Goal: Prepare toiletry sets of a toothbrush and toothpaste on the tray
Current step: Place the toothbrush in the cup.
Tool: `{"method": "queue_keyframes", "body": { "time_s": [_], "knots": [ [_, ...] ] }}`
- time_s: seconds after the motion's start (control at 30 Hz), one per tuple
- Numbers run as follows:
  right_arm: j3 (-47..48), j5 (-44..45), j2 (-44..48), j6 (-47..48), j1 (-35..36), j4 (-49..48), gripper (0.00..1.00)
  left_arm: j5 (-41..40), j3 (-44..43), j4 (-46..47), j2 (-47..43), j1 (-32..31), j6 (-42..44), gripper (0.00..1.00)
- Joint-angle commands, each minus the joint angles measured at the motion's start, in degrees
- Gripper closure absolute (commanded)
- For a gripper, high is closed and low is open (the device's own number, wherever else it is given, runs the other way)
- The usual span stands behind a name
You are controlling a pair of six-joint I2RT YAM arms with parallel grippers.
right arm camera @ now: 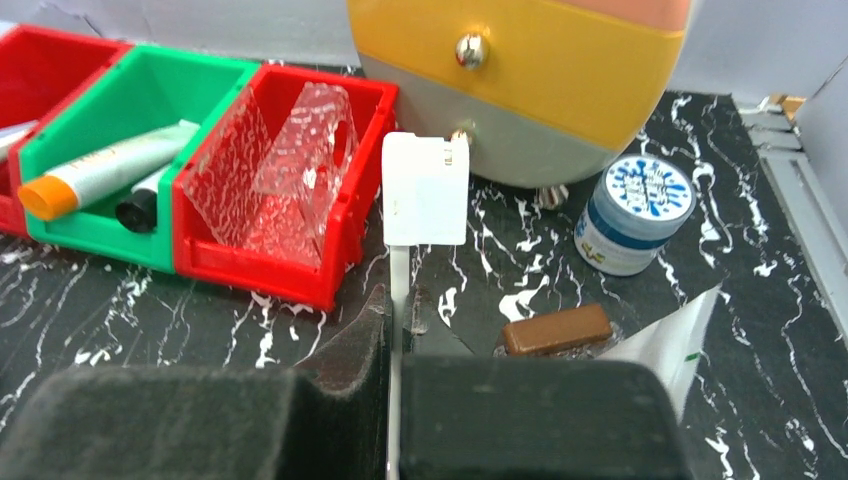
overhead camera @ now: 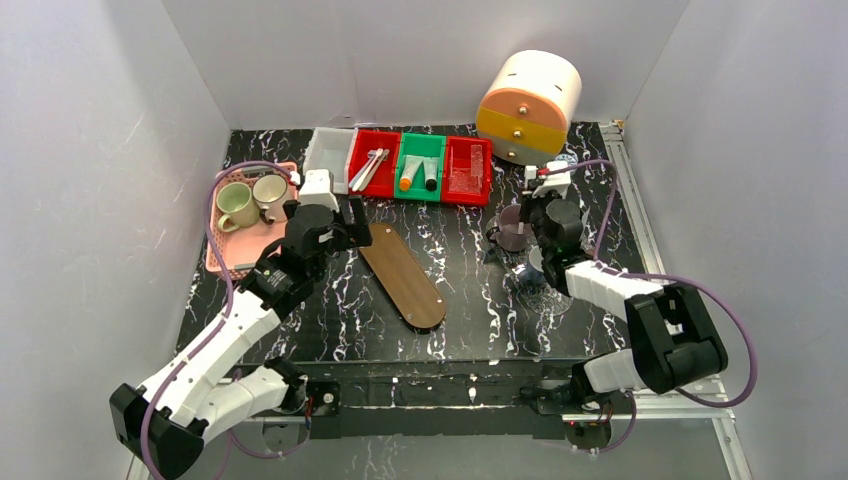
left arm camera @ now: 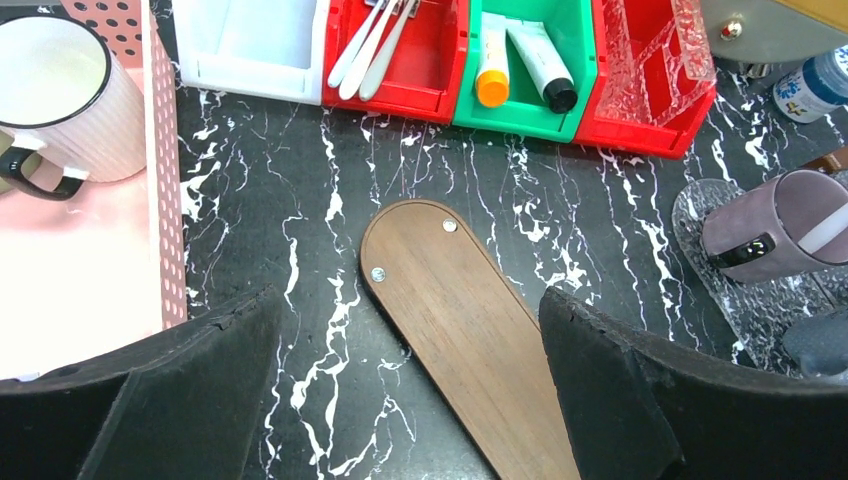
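Tray (overhead camera: 403,275): the closest thing to the arms, a brown wooden oval lying at a slant. It's totally bare, with no brush and no tube on it.

Score so far: zero sets done by my count, so this looks like the very start.

Left gripper (left arm camera: 408,330): hanging over the tray's far left end. The jaws are spread as wide as they go and there's nothing between them. My guess is it's lined up to go for the bins beyond the tray.

Right gripper (right arm camera: 395,340): well off to the right of the tray and a bit beyond it. It's clamped tight on the thin white stem of what looks like a toothbrush (right arm camera: 425,188), whose boxy white head sticks out past the fingers. That would be brush one, picked up but nowhere near the tray yet.

Red bin (left arm camera: 430,80): just beyond the tray's far end, with a few spare toothbrushes (left arm camera: 370,45) lying in it.

Green bin (left arm camera: 510,122): touching the red bin's right side, also beyond the tray. An orange-cap tube (left arm camera: 492,60) and a dark-cap tube (left arm camera: 545,65) lie in it side by side, both untouched.

Left to do: pretty much everything. The held brush has to come over to the tray, a tube has to join it, then repeat with the rest.

Drawer unit (overhead camera: 528,105): the round thing farthest back, beyond and right of the tray. I don't think it's part of this job.
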State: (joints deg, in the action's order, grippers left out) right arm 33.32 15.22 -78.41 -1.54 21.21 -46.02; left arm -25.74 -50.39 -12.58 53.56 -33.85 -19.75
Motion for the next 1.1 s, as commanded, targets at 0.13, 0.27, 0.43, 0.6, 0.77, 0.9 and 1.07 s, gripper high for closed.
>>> {"method": "queue_keyframes", "body": {
  "time_s": [0.13,0.27,0.43,0.6,0.77,0.9,1.07],
  "knots": [
    [-1.74,-0.03,-3.27,-1.75,-0.16,-5.59,0.95,-1.59,0.96,-0.28,-1.53,0.27,1.03,0.02],
    [-2.36,-0.1,-3.29,-2.29,-0.16,-4.81,0.87,-1.91,0.84,-0.32,-1.03,0.27,0.86,0.02],
    [-3.07,-0.03,-2.43,-2.76,-0.17,-3.29,0.8,-2.04,0.97,-0.33,0.01,0.36,0.19,0.02],
    [-3.69,-0.44,-1.42,-3.16,-0.12,-2.21,0.72,-1.52,1.35,0.17,1.22,0.36,-0.59,0.02],
    [-3.7,-0.98,2.17,-4.29,-0.19,0.48,0.65,-1.65,1.43,0.57,2.68,0.41,-0.82,0.02],
    [-3.63,-2.34,6.97,-6.32,-0.09,4.57,0.58,-1.62,0.33,0.39,5.15,0.98,-0.4,0.02],
    [-3.61,-3.75,13.54,-8.02,-0.19,9.26,0.51,-1.1,-3.64,-0.96,10.98,2.56,0.35,0.02]
  ]
}}
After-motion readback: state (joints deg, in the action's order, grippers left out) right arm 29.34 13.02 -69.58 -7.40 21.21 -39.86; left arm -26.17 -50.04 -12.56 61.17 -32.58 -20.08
